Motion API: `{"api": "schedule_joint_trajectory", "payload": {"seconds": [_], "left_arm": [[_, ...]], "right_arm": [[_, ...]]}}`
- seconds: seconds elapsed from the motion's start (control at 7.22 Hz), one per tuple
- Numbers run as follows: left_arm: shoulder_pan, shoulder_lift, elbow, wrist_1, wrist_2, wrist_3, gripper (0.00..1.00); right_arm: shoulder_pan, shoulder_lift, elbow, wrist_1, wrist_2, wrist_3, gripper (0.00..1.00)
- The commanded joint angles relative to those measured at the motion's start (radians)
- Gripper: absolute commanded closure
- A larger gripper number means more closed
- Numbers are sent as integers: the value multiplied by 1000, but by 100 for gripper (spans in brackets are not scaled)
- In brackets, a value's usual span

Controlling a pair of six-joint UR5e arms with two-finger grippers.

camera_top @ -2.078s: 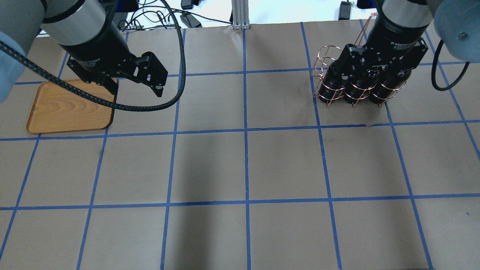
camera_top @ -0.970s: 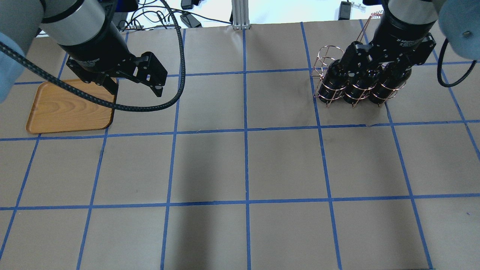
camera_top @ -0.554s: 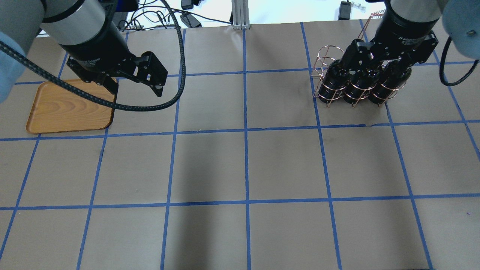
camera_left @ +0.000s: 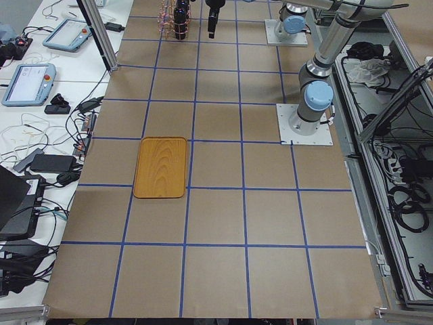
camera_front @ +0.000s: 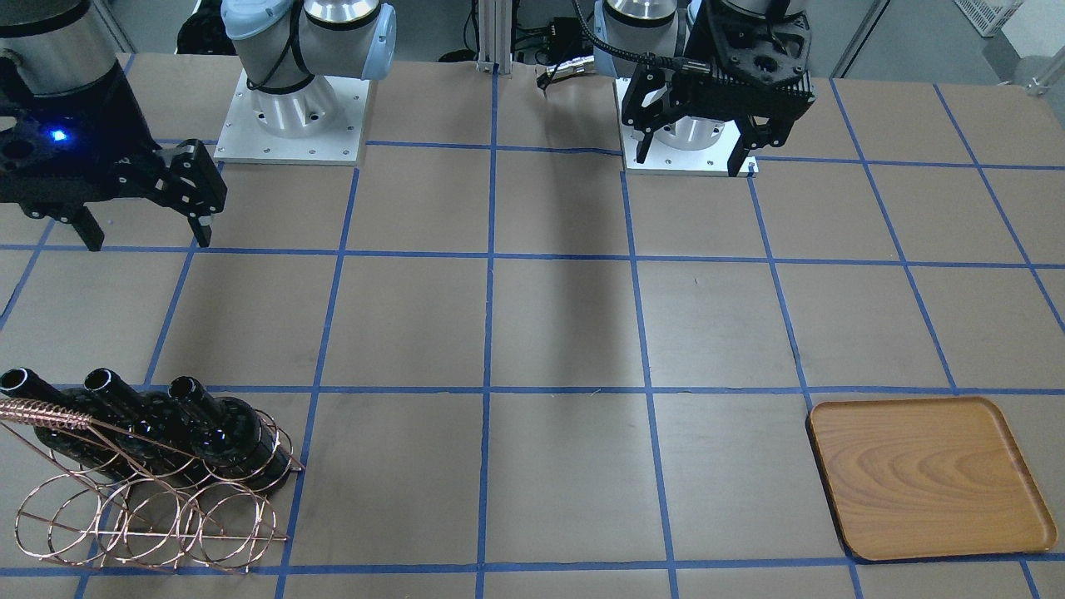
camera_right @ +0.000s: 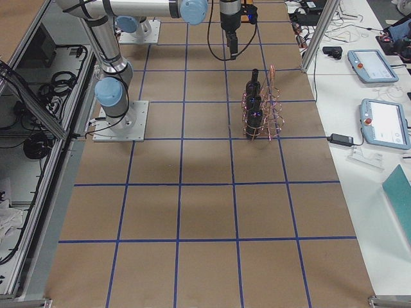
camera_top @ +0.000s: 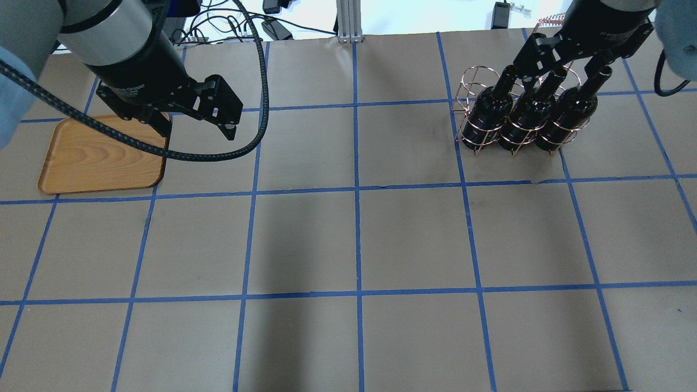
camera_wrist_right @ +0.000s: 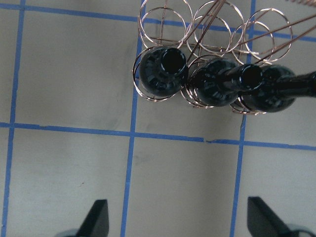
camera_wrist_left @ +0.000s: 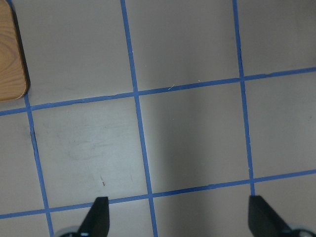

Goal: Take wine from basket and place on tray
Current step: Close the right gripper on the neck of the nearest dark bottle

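Observation:
Three near-black wine bottles (camera_top: 523,117) stand in the front row of the copper wire basket (camera_top: 472,81) at the table's far right; they also show in the front view (camera_front: 225,428) and the right wrist view (camera_wrist_right: 163,74). My right gripper (camera_top: 563,54) is open and empty, high above the bottles and set back toward the robot's side (camera_front: 143,237). The wooden tray (camera_top: 98,158) lies at the far left with nothing on it. My left gripper (camera_top: 199,130) hangs open and empty to the right of the tray.
The basket's back rings (camera_wrist_right: 163,19) hold nothing, and its twisted handle bar (camera_front: 42,409) slants over the bottles. The table is brown paper with a blue tape grid (camera_top: 356,190). Cables and an aluminium post (camera_top: 348,22) lie beyond the far edge.
My right gripper has moved a little, staying well above the bottle necks, still open and empty. The bottles stay in the basket. The left arm has not moved.

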Motion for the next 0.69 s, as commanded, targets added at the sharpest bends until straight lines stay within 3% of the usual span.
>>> {"api": "schedule_joint_trajectory", "payload": {"seconds": [0.0,0.14,0.42,0.55], "left_arm": [[0,-2,0,1,0,0,0],[0,-2,0,1,-1,0,0],[0,0,0,-1,0,0,0],[0,0,0,-1,0,0,0]], "right_arm": [[-90,45,2,-62,23,-148,4],[-95,85,2,-86,30,-150,9],[-95,156,2,-170,39,-150,9],[-95,177,4,-188,96,-141,9]]}}
